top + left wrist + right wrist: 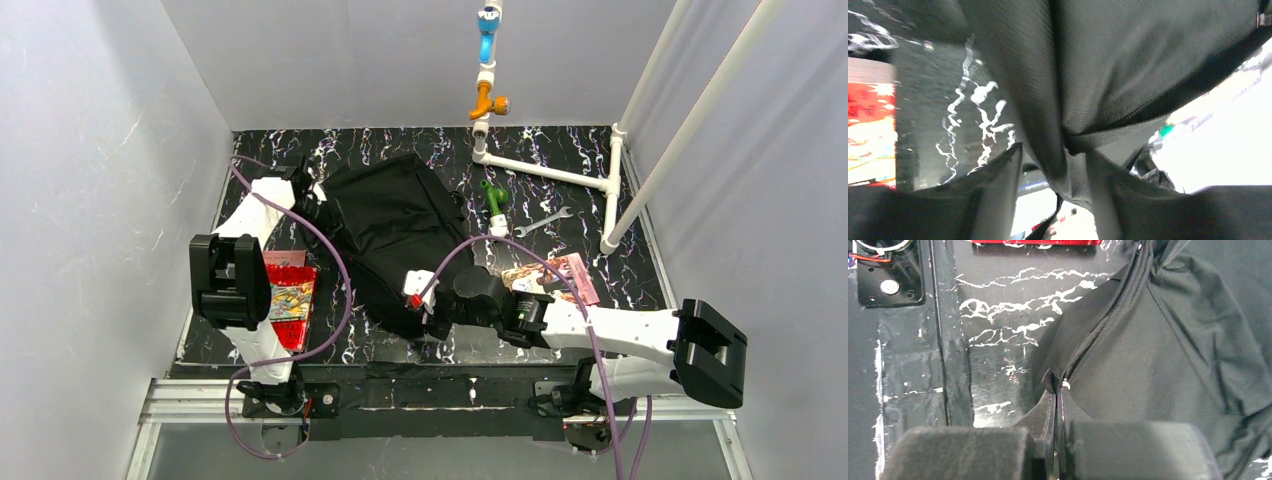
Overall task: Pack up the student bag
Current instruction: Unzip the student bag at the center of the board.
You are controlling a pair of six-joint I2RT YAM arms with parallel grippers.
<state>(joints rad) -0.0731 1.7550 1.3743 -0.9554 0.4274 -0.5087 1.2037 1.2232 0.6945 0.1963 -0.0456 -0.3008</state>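
Your right jaws are clamped shut on an edge of the large black soft fabric backpack (1168, 350); its fabric sits between your left jaws, grip impossible to tell.

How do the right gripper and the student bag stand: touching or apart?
Touching. The right wrist view shows the right gripper shut on a thin fabric edge of the student bag.
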